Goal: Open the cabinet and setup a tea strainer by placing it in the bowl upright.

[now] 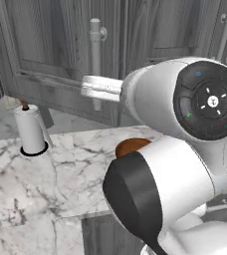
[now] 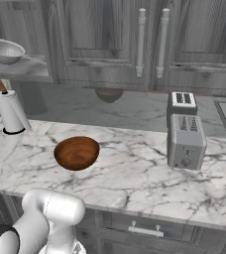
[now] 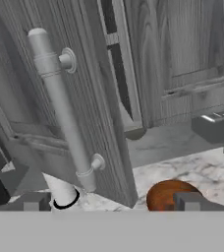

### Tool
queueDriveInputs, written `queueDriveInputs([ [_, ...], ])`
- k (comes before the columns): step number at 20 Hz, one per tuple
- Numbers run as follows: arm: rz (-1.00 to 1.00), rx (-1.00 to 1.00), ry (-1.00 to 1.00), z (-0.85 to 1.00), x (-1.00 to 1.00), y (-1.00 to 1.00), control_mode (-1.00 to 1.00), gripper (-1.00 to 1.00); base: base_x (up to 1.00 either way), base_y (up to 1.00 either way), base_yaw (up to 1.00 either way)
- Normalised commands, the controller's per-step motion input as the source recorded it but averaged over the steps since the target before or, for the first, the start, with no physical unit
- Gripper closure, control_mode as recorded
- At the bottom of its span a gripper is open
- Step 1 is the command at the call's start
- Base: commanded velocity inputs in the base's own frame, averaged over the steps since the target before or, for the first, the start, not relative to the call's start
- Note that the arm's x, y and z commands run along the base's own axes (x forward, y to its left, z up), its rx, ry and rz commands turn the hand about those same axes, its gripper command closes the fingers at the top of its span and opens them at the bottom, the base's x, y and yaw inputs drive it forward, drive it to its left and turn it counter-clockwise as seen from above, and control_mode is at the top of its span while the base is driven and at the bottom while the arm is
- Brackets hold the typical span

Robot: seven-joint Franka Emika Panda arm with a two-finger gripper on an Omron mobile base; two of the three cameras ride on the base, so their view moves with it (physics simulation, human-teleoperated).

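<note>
We judge the first step done: the cabinet (image 3: 92, 98) door stands swung out from its frame, and in the hand view it crosses the middle of the picture edge-on, with its long silver bar handle (image 3: 62, 106) running from upper left down toward the centre. In the right base view the opened compartment sits at the upper left, its grey shelf (image 2: 23, 69) open to the camera.

What is left is the whole of the second step. The bench (image 2: 135, 168) of white marble fills the lower half of the right base view, and the bowl (image 2: 77, 153) rests on it left of centre, with nothing in it. The tea strainer (image 2: 7, 51) is on the shelf at the upper left of that view, rim up, its thin handle pointing right, well apart from the bowl. It has yet to be fetched, carried down and set upright in the bowl.

The pincer (image 3: 111, 203) shows at the bottom of the hand view with its jaws spread wide, one tip at lower left and one at lower right. We see nothing between them; it holds nothing, and it stands near the handle without touching it
</note>
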Motion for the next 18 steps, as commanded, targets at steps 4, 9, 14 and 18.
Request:
queueDriveInputs([
  [4,0.26,0.34,0.00,0.00,-0.01,-0.76,-1.00,-1.00,0.00,0.00,0.00],
  [9,0.36,0.28,0.00,0.00,0.00,-0.61,-1.00,-1.00,0.00,0.00,0.00],
  [14,0.42,0.11,0.01,0.00,0.05,-0.28,-1.00,-1.00,0.00,0.00,0.00],
  [18,0.28,0.07,0.03,0.00,0.29,-0.05,-1.00,-1.00,0.00,0.00,0.00],
])
